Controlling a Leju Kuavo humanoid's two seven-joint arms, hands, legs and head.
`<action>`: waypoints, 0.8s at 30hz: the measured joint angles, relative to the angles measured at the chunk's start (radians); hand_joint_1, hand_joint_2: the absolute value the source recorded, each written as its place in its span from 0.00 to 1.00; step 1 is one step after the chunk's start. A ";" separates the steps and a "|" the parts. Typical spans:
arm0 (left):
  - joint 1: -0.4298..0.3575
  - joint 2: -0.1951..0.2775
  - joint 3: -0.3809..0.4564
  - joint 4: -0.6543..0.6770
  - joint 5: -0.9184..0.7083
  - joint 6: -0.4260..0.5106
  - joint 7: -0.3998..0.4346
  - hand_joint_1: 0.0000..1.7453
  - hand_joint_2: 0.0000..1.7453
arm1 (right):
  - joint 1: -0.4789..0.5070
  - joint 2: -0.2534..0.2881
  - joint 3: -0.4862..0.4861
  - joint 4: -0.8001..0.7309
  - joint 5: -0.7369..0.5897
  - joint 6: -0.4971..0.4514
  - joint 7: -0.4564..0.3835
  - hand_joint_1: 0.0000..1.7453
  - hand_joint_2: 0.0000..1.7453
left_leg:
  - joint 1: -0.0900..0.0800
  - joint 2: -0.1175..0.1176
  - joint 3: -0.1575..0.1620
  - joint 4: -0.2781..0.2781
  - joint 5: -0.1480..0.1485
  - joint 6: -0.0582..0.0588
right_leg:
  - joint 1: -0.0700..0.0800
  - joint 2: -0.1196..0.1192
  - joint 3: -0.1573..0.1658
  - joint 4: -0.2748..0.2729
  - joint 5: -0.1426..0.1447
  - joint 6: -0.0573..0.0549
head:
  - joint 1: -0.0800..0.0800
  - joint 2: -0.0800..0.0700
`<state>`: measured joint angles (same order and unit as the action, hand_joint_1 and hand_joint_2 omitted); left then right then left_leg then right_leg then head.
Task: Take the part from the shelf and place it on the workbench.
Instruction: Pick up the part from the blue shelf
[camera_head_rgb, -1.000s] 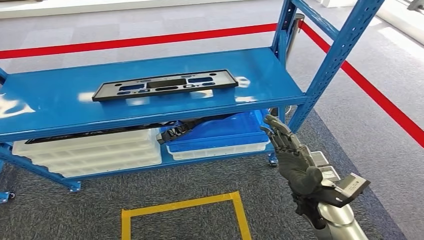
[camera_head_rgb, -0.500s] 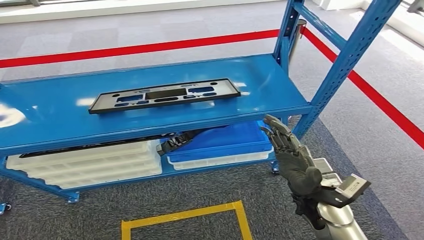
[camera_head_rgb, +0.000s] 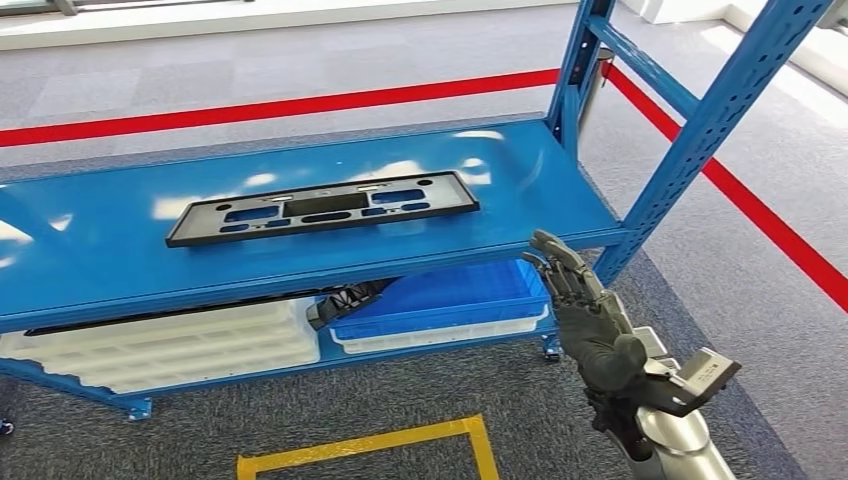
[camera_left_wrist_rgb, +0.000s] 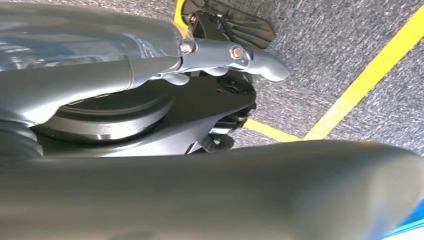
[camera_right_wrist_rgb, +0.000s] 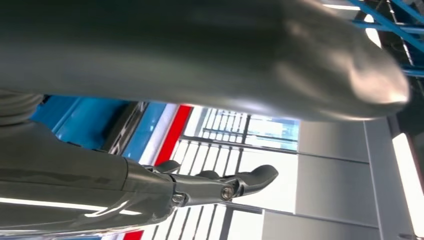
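**Right hand raised and empty, part flat on the upper shelf**

You have the right hand (camera_head_rgb: 590, 320) up beside the front right corner of the blue shelf (camera_head_rgb: 520, 170), fingers (camera_head_rgb: 560, 265) stretched out and apart, holding nothing. It sits just below the edge of the upper deck, clear of the part.

The part, a long black panel (camera_head_rgb: 322, 207) with cut-out slots, lies flat on the upper deck, near its middle and well to the left of your hand. Nothing touches it.

Your left hand (camera_left_wrist_rgb: 235, 55) appears in the left wrist view over grey carpet and a yellow floor line (camera_left_wrist_rgb: 370, 75); you cannot tell from that view how wide it is.

On the lower deck you see a blue bin (camera_head_rgb: 440, 295) stacked on a white one, with white trays (camera_head_rgb: 170, 350) beside it. A red barrier belt runs above the floor behind the shelf.
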<state>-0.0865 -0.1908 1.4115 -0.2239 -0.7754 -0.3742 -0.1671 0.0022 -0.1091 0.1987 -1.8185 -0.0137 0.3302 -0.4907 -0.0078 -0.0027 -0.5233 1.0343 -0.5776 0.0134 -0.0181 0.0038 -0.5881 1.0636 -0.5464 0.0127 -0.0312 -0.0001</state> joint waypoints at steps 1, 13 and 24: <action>-0.001 0.000 0.000 0.000 0.000 0.000 0.000 0.00 0.00 | -0.001 0.000 0.000 -0.001 0.000 0.000 0.000 0.00 0.00 | 0.000 0.000 -0.003 0.009 -0.008 -0.004 | -0.002 0.000 0.002 -0.001 -0.002 -0.005 | 0.000 0.000; 0.002 0.003 -0.001 0.000 -0.002 -0.001 -0.001 0.00 0.00 | -0.002 0.000 0.000 -0.002 0.002 -0.001 -0.001 0.00 0.00 | -0.007 0.000 -0.075 0.033 0.055 0.014 | -0.005 -0.001 0.047 -0.006 -0.040 -0.008 | -0.002 0.000; 0.004 0.002 -0.002 0.000 -0.013 -0.002 -0.003 0.00 0.00 | 0.002 -0.001 0.002 -0.007 0.007 -0.001 -0.001 0.00 0.00 | 0.006 0.002 -0.016 -0.016 0.034 0.023 | -0.006 -0.003 -0.076 0.178 -0.068 0.025 | 0.000 0.000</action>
<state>-0.0825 -0.1891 1.4098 -0.2239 -0.7887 -0.3758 -0.1704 0.0037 -0.1105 0.2004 -1.8257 -0.0071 0.3296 -0.4921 -0.0022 -0.0005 -0.5390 1.0178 -0.5432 0.0362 -0.0242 0.0004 -0.6644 1.2417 -0.6144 0.0379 -0.0317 -0.0003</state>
